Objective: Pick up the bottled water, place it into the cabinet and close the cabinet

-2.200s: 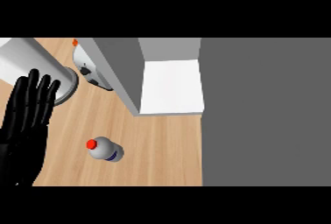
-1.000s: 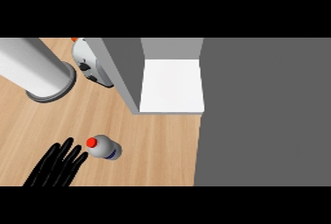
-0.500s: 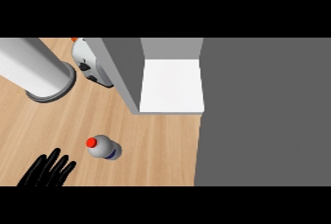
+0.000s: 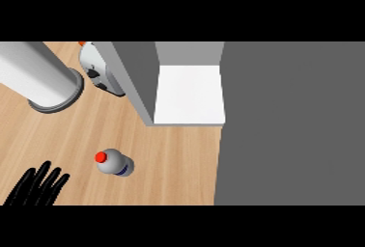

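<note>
- The bottled water (image 4: 115, 162) stands upright on the light wooden tabletop (image 4: 171, 164), seen from above: a red round cap, a pale grey body and a blue band low on its side.
- The left robot hand (image 4: 37, 189) shows at the lower left edge, black, fingers straight and spread apart, holding nothing. It lies near the bottle, to its left and lower in the view, not touching it.
- No right robot hand shows.
- The cabinet (image 4: 189, 91) sits above and right of the bottle, open, with a flat white shelf floor and grey walls; its grey left wall (image 4: 135, 79) runs down toward the bottle.
- Bare wood lies between the bottle and the cabinet's white front edge.
- A broad flat grey surface (image 4: 292, 125) fills the right side.
- A smooth pale cylinder (image 4: 39, 75) with a grey ringed end stands at upper left.
- Beside it, against the cabinet wall, is a small white appliance (image 4: 100, 70) with dark knobs and an orange spot on top; what it is I cannot tell.
</note>
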